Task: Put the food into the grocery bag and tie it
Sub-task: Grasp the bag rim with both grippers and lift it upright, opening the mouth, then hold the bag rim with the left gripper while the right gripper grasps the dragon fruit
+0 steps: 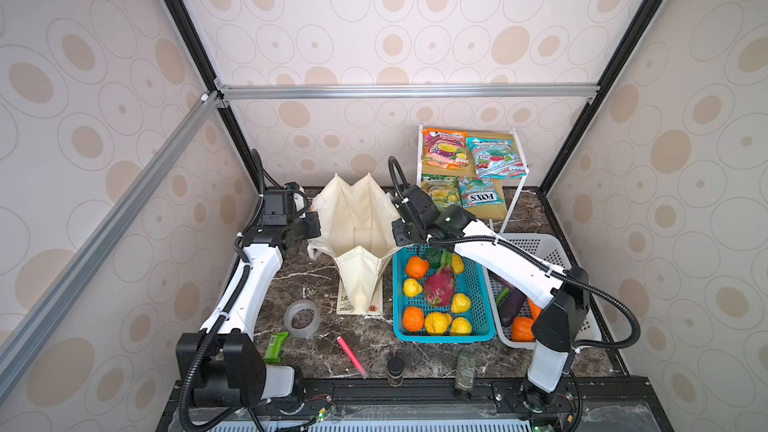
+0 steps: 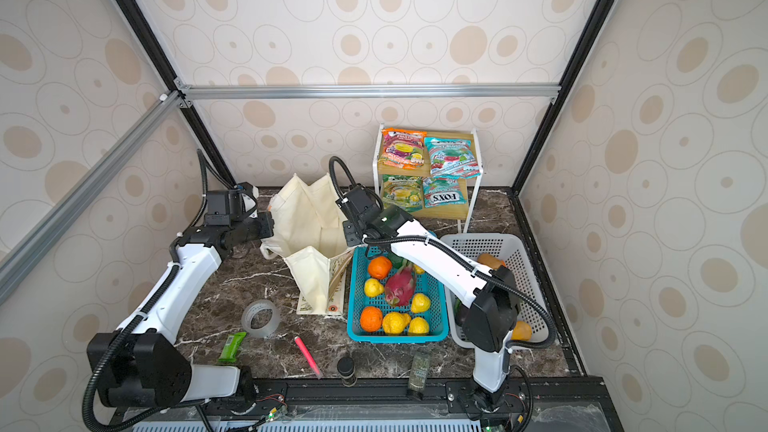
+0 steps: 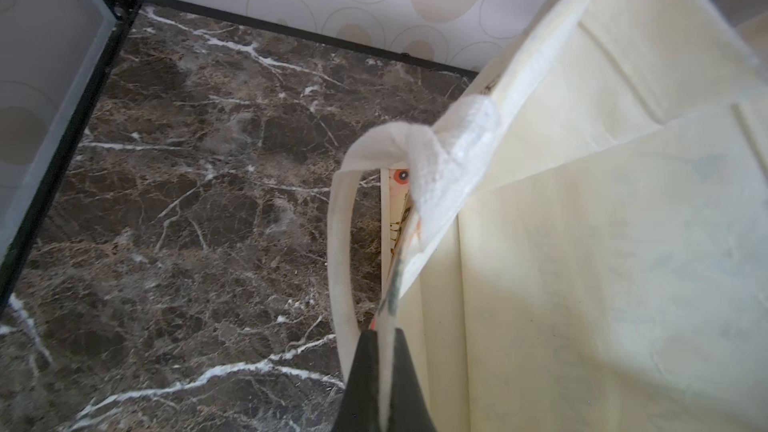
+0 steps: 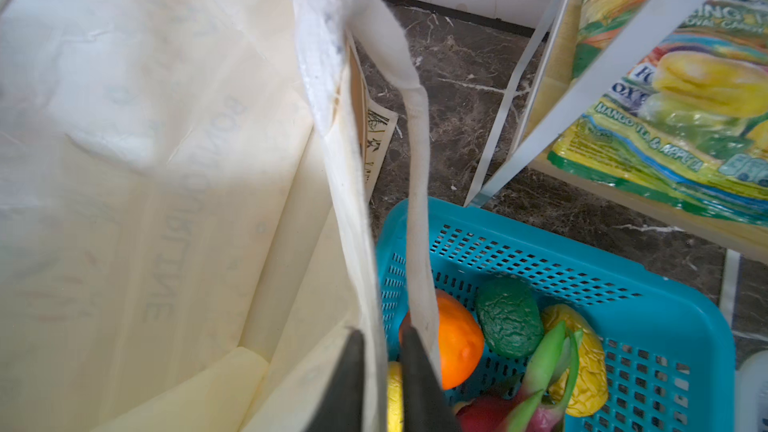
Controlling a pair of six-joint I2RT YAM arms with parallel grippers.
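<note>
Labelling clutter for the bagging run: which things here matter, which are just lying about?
Job: cream canvas tote bag; pink toy dragon fruit; purple toy eggplant; glossy candy packets.
Lying about: clear tape roll; green wrapped bar; pink pen; black-lidded jar; dark greenish jar.

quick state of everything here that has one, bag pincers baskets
grocery bag, upright, mouth held open, no food seen inside
left pincer, shut on the bag's rim
right pincer, slightly open around the opposite rim
turquoise basket, full of fruit
white basket, holding vegetables
candy packets, lying on the shelf
</note>
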